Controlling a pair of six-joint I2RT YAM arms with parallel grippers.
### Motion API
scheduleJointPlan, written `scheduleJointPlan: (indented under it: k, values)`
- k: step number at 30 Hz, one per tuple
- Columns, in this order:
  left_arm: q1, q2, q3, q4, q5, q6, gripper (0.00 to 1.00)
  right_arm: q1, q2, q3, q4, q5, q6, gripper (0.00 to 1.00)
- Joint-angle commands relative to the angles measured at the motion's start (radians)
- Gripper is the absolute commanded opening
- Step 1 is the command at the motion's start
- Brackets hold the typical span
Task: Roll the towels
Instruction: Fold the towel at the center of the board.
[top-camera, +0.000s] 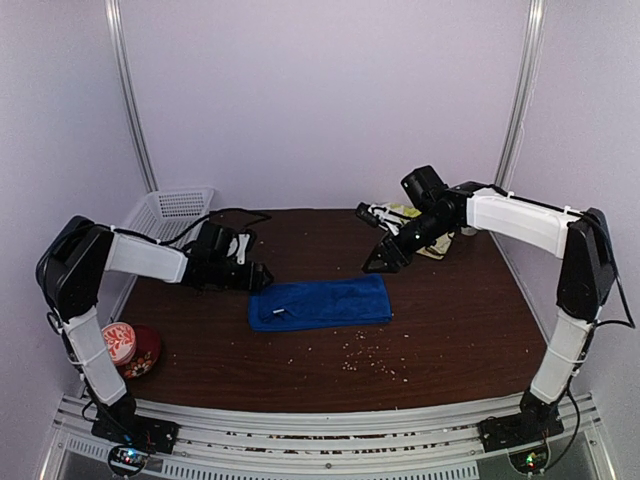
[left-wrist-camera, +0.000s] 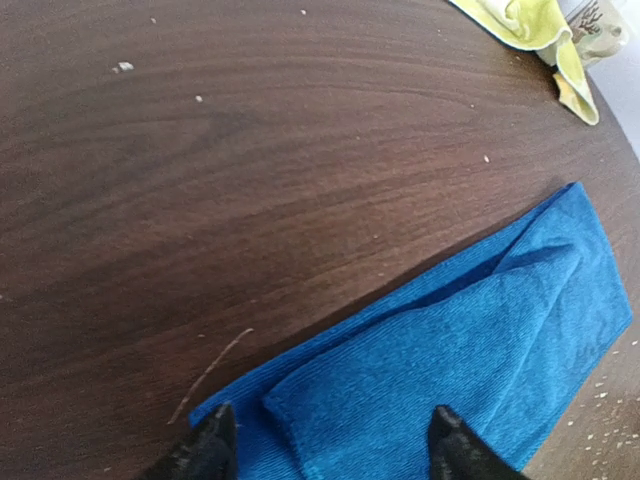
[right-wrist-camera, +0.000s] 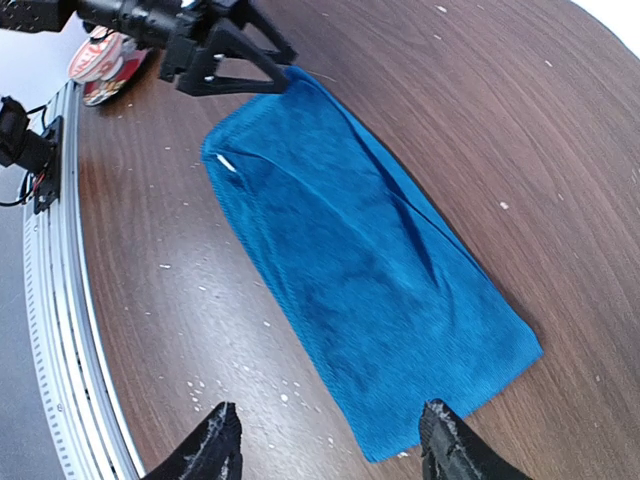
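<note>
The royal-blue towel (top-camera: 320, 302) lies folded flat in the middle of the table, long side left to right. It also shows in the left wrist view (left-wrist-camera: 450, 360) and the right wrist view (right-wrist-camera: 370, 270). My left gripper (top-camera: 258, 277) is open at the towel's left end, fingers spread over its corner. My right gripper (top-camera: 378, 262) is open above the towel's right end, off the cloth. The yellow-green towel (top-camera: 410, 218) lies crumpled at the back right behind the right arm, also in the left wrist view (left-wrist-camera: 535, 25).
A white basket (top-camera: 168, 213) stands at the back left. A red round container (top-camera: 130, 346) sits at the front left edge. Pale crumbs (top-camera: 370, 358) are scattered in front of the blue towel. A small cup (left-wrist-camera: 598, 30) stands by the yellow-green towel.
</note>
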Motion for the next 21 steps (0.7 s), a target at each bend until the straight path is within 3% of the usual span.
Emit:
scheduleJointPlan:
  k: [1,8,21]
  values:
    - [0.017,0.042,0.015,0.115,0.115,-0.044,0.62,-0.038,-0.046,-0.029,0.038,-0.042,-0.008,0.61]
    - [0.018,0.088,0.01,0.128,0.114,-0.085,0.55,-0.039,-0.041,-0.048,0.042,-0.053,-0.013,0.59]
    - [0.019,0.065,-0.034,0.088,0.014,-0.105,0.54,-0.039,-0.018,-0.055,0.06,-0.056,0.003,0.58]
